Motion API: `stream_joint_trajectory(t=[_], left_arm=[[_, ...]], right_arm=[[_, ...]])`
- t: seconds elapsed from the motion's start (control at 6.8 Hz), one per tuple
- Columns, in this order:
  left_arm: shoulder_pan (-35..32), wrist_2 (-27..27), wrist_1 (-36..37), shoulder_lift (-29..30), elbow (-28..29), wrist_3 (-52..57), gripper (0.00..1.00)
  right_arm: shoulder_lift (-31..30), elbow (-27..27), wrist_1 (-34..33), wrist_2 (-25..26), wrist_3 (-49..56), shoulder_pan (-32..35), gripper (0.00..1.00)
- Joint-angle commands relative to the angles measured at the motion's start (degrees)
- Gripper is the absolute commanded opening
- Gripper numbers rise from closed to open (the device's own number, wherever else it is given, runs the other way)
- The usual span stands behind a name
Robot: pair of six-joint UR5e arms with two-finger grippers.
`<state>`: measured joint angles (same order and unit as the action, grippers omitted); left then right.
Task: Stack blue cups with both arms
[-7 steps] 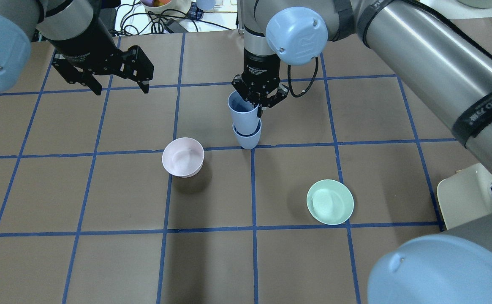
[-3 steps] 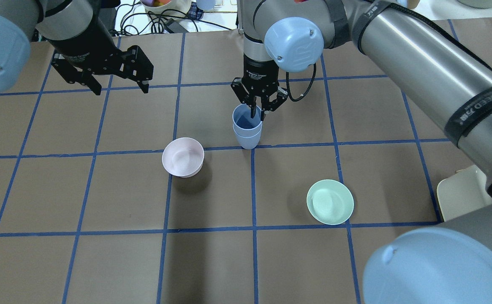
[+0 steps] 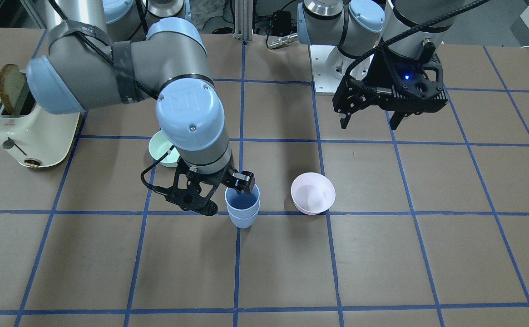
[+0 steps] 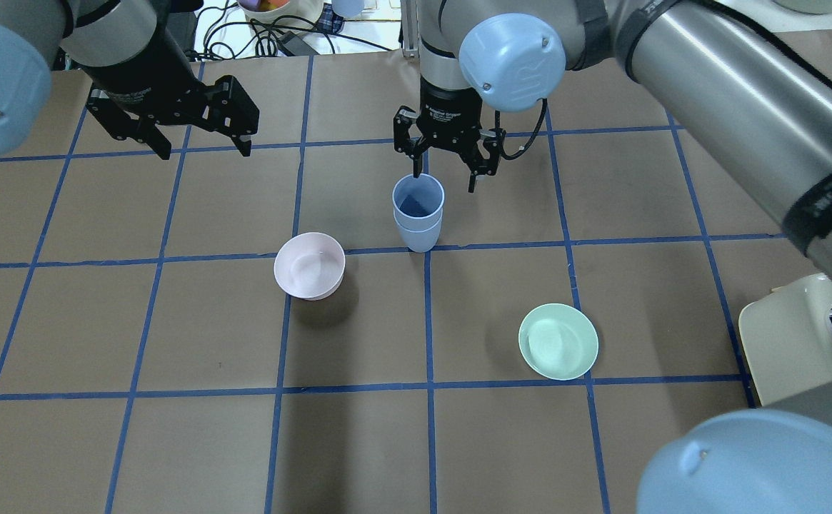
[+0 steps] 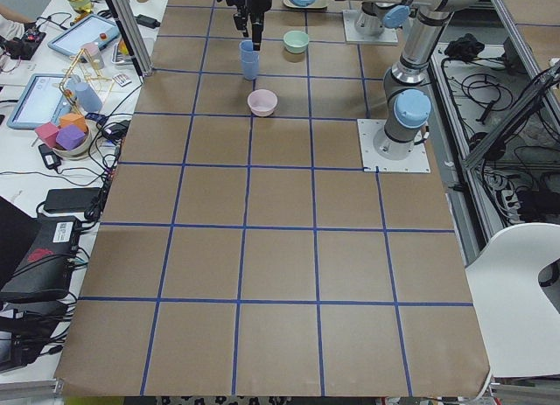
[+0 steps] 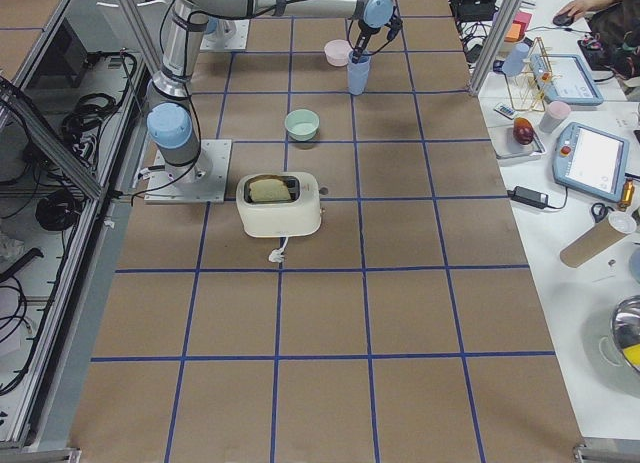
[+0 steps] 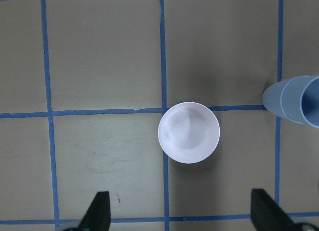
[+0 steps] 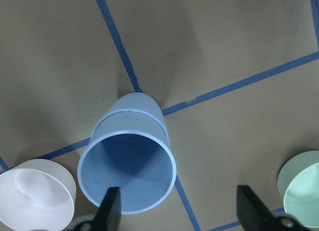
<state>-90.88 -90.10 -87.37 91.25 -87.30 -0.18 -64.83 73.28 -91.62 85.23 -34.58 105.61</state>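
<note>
The two blue cups [image 4: 418, 214] stand nested upright, one inside the other, on a blue grid line near the table's middle; they also show in the front view [image 3: 242, 206] and the right wrist view [image 8: 127, 171]. My right gripper [image 4: 444, 182] is open and empty just above the stack, with one fingertip [image 8: 110, 208] over the upper cup's rim. My left gripper [image 4: 201, 151] is open and empty, hovering well to the left. Its wrist view shows the stack [image 7: 296, 99] at the right edge.
A pale pink bowl [image 4: 309, 265] sits just left of the stack. A mint-green bowl [image 4: 558, 341] lies nearer on the right. A cream toaster [image 3: 28, 127] with bread stands at the table's right end. Brown paper with blue tape lines covers the table.
The upper cup has dropped fully into the lower cup. My right gripper has opened, let go of it and lifted slightly. The left arm has not moved.
</note>
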Motion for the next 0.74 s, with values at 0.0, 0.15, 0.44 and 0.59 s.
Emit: stream_joint_trajectory(t=[0.0,0.15,0.44,0.59], left_arm=[[0.0,-0.1,0.0,0.0,0.0,0.0,1.00],[0.1,-0.2,0.0,0.0,0.1,0.0,1.00],[0.1,-0.2,0.1,0.4,0.5,0.0,1.00],[0.1,-0.2,0.1,0.4,0.4,0.0,1.00]], right_arm=[[-5.2,0.3,0.7,4.5,19.2,-6.3,1.00],[-7.7,0.9,1.8,4.4,23.5,-10.3,1.00],[-11.2,1.2,9.5,4.7,30.7,-15.9,1.00],[-13.7,1.9,10.5,4.6,30.9,-17.0,1.00]])
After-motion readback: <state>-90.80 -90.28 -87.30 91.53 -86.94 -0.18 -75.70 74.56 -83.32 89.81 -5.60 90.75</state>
